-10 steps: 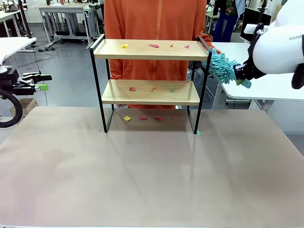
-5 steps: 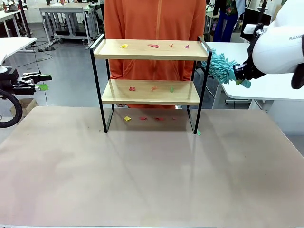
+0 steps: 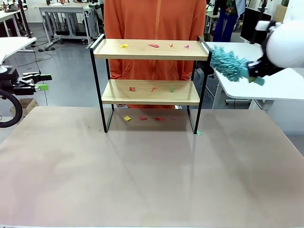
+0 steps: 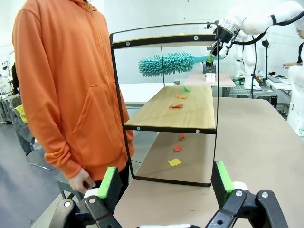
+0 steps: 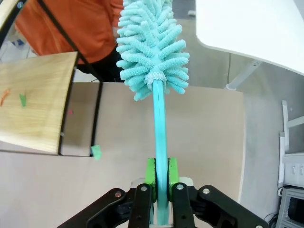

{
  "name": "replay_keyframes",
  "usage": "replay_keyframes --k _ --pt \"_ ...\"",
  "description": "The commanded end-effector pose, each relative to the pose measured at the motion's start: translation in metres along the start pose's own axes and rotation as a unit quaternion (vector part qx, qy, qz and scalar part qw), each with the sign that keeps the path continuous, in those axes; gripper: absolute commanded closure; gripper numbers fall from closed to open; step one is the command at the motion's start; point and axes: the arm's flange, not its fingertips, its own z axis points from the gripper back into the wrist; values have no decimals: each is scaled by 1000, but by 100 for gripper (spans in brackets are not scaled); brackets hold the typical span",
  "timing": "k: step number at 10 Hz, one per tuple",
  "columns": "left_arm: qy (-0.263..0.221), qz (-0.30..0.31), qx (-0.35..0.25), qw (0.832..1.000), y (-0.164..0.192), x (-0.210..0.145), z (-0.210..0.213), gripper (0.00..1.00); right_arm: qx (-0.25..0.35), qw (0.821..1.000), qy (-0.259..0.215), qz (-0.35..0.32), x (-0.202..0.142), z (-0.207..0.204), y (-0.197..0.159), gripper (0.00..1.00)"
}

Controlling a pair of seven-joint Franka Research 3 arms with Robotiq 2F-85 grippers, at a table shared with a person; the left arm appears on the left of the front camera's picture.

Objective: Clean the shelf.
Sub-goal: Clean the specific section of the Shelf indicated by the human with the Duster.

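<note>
I have my right claw (image 5: 160, 171) clamped on the teal duster (image 5: 152, 42), its head ahead of the fingers beside the shelf (image 3: 142, 51), while my left claw (image 4: 165, 176) stands apart.

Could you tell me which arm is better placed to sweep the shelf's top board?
Right: the right gripper is shut on the duster, up beside the top board of the shelf. The left gripper is open, empty, farther off.

front and wrist views toward shelf (image 3: 142, 53)
</note>
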Motion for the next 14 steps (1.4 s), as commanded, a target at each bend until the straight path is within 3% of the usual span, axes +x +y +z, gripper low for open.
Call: replay_keyframes --k 1,5,7,11,13,14 --pt "0 -5 4 1000 -1 2 -1 0 38 999 11 33 -15 26 -58 87" --pt "0 -5 4 1000 -1 2 -1 0 79 984 45 152 -55 71 -113 87" --pt "0 -5 4 1000 -1 2 -1 0 126 959 66 246 -75 100 -123 87" --pt "0 -5 4 1000 -1 2 -1 0 127 890 84 429 -119 132 -110 87" --pt "0 -5 4 1000 -1 2 -1 0 128 841 109 515 -141 136 -99 87" --pt "0 -5 4 1000 -1 2 -1 0 169 810 118 549 -153 138 -88 87"
